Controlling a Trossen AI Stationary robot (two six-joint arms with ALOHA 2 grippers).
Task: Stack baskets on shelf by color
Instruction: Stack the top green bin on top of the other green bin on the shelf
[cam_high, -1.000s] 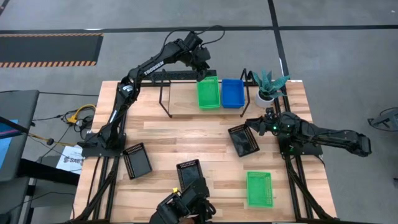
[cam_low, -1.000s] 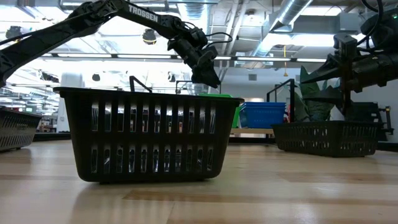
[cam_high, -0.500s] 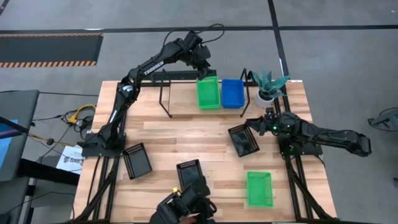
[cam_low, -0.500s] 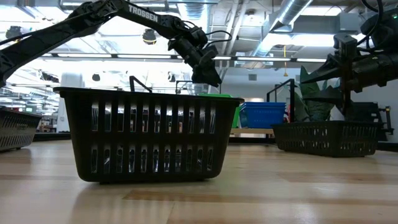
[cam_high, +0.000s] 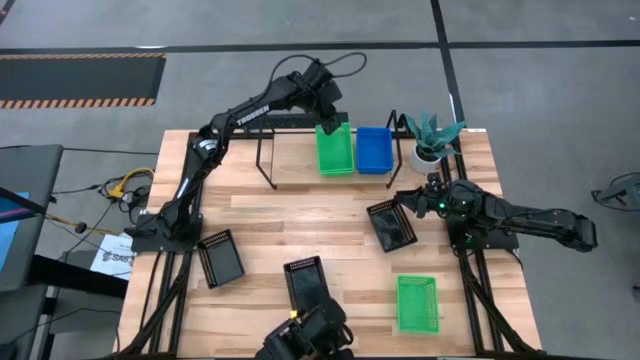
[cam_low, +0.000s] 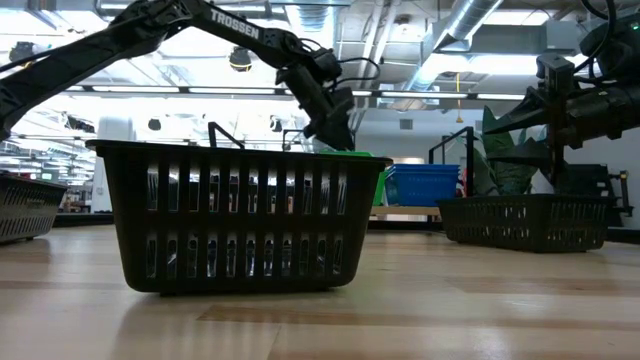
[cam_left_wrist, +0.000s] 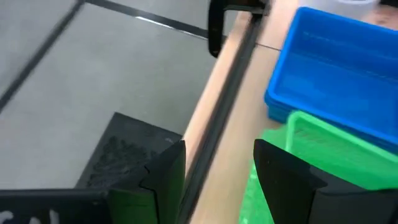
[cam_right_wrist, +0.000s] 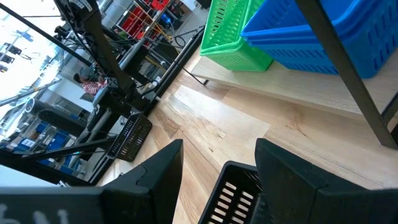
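Green plastic marks the spot in the high view: the green basket (cam_high: 335, 150) sits on the shelf (cam_high: 290, 165) at the surface's far edge, long axis running far to near, blue basket (cam_high: 374, 149) just beside it, and the left tool (cam_high: 328, 124) hangs at its far rim. Level with the surface, the low view puts that tool (cam_low: 335, 135) right over the green rim. Left wrist view shows its fingers parted, holding nothing. Right wrist view shows the right tool (cam_right_wrist: 217, 163) wide apart above a black basket (cam_right_wrist: 239, 194) near the right edge; it is the nearer arm for that one.
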